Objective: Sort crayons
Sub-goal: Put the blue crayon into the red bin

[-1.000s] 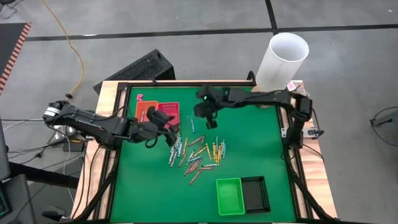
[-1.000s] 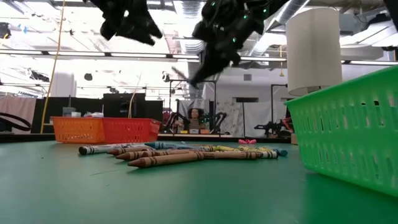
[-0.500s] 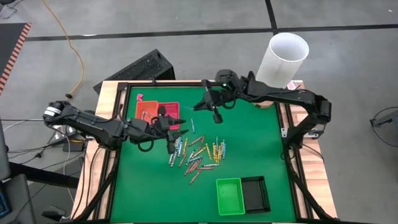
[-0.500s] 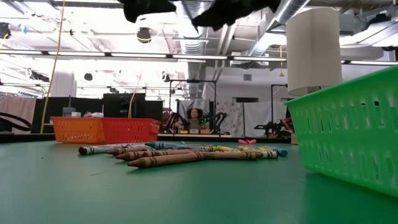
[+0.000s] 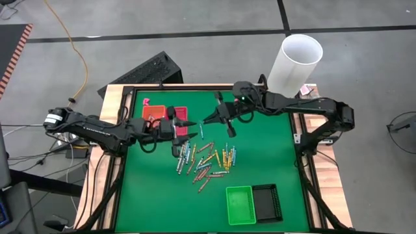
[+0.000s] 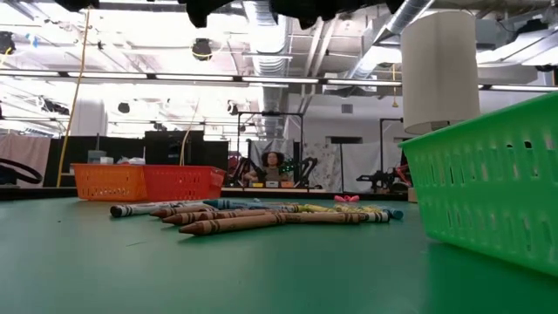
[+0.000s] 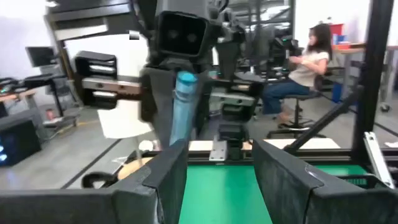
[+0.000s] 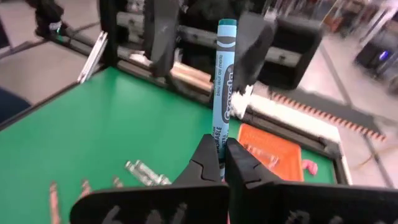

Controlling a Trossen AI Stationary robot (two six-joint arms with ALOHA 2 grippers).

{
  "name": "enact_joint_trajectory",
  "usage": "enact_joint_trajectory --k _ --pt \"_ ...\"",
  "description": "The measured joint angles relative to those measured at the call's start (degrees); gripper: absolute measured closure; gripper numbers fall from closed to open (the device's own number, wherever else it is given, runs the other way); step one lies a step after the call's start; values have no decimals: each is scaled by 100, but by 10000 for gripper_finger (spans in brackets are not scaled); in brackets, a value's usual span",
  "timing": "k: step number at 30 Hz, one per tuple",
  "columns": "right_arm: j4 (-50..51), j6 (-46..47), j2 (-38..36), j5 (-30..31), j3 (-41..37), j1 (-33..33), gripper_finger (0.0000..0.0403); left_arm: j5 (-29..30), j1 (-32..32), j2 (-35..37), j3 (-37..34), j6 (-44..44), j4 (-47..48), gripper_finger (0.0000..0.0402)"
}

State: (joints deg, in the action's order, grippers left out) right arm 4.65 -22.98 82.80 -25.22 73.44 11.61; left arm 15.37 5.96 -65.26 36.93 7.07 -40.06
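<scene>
Pinched in my right gripper point(image 8: 222, 163), a blue crayon point(image 8: 224, 93) hangs above the table, flat end toward my spread left gripper point(image 7: 214, 165), probably for a handover before sorting

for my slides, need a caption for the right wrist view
Right gripper shut on a blue paper-wrapped crayon, holding it up toward the open left gripper.

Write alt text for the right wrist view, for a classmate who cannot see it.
The right gripper is shut on the lower end of a blue crayon, holding it up over the green table. Facing it, the left gripper is open, its fingers either side of the crayon's top. Behind it sits an orange tray.
</scene>
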Motion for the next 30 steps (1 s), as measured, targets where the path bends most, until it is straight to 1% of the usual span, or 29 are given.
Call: enact_joint_trajectory --k 6,10,17,21,27,30 --pt "-344 15 73 -34 -30 -11 402 48 -7 -4 0 86 -87 230" --pt "-423 9 85 -26 -28 -43 402 265 -9 -4 0 174 -100 230" --pt "-453 7 88 -25 -28 -108 402 140 -2 -4 0 258 -340 230" --pt "-490 2 88 -32 -28 -154 402 -142 -7 -4 0 268 -471 230" --pt "-647 2 90 -27 -27 -198 402 -19 -11 -41 0 238 -527 230" --pt "-704 0 90 -27 -27 -225 402 -126 -5 -76 0 233 -690 230"
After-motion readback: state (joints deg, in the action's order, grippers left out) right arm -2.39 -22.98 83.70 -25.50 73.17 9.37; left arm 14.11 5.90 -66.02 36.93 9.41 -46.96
